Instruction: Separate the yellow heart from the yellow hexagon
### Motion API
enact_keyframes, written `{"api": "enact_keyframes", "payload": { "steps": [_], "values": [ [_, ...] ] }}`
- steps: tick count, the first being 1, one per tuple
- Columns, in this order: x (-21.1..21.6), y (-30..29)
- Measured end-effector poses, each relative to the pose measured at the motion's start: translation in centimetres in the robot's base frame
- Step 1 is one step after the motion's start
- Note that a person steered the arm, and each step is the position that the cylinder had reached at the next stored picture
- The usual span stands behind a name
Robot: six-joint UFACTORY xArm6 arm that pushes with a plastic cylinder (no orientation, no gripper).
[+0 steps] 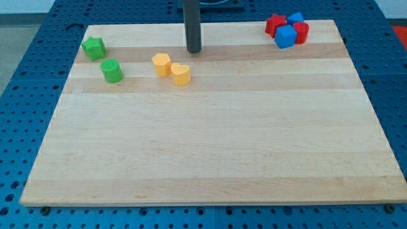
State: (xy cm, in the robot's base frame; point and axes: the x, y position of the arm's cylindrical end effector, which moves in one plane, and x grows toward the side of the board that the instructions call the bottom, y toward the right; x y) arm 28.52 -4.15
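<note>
Heart and hexagon still snuggled up, rod waiting above them

Yellow heart (181, 74) sits toward the view's top left of the wooden board (210, 152), with the yellow hexagon (161, 65) right against its upper-left side. They look like they're touching, or as good as. The rod's tip (194, 50) is parked just up and to the right of the heart, not touching either block. No gripper on this thing, so nothing to open or close, it's just a plain dark stick.

If I were calling the shot: bring the tip down into the seam between the two from the top side, then shove the heart down and right into the big bare stretch of board. Coming straight at the heart from where the tip stands now would probably push it down and slightly left, past the hexagon. Push through the heart's middle so it doesn't spin off.

Plenty of room, too. Green star (93, 48) and green cylinder (112, 70) are off to the left, and the red and blue cluster (287, 30) is way over at the top right
</note>
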Motion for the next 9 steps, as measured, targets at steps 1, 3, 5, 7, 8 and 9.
{"api": "enact_keyframes", "payload": {
  "steps": [1, 3, 5, 7, 8, 9],
  "values": [
    [2.5, 0.0],
    [7.8, -0.8],
    [4.8, -4.2],
    [12.4, -5.5],
    [15.7, -4.6],
    [15.8, -4.4]
  ]
}}
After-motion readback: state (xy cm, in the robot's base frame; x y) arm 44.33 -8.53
